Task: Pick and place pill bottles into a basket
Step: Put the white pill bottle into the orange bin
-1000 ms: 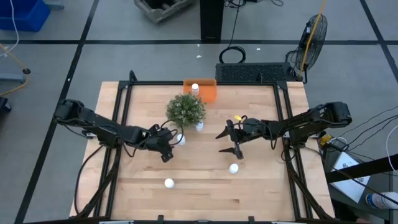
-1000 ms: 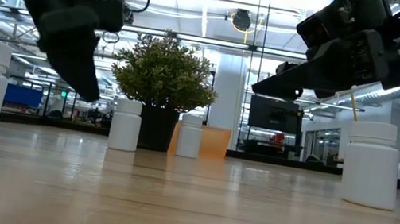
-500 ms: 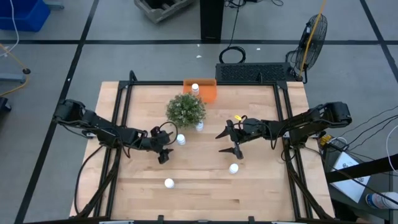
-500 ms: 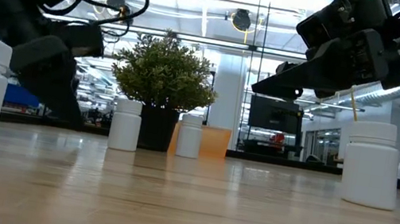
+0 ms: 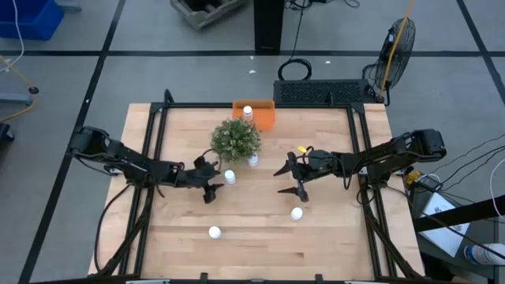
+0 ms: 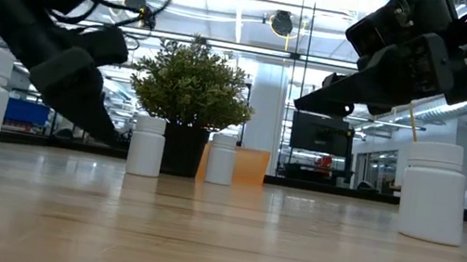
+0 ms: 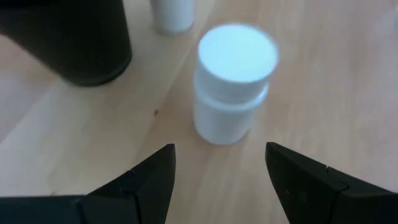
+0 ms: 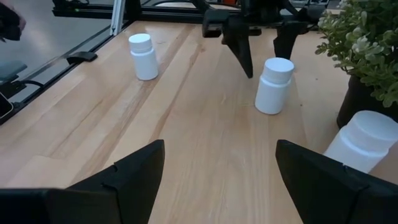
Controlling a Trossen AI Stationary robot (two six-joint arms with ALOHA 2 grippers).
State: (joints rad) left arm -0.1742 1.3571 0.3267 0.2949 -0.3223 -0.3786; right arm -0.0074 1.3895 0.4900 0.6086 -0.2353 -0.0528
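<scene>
On the wooden table (image 5: 260, 229), one pill bottle (image 5: 248, 112) sits in the basket (image 5: 263, 117) while the left hand (image 5: 211, 182), fingers apart, reaches for another bottle (image 5: 230, 177) just ahead.

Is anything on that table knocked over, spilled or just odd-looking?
Nothing stands out. The pill bottles on the table stand upright, one already in the basket behind the plant. The left gripper hangs open beside a bottle; the right gripper waits open.
</scene>
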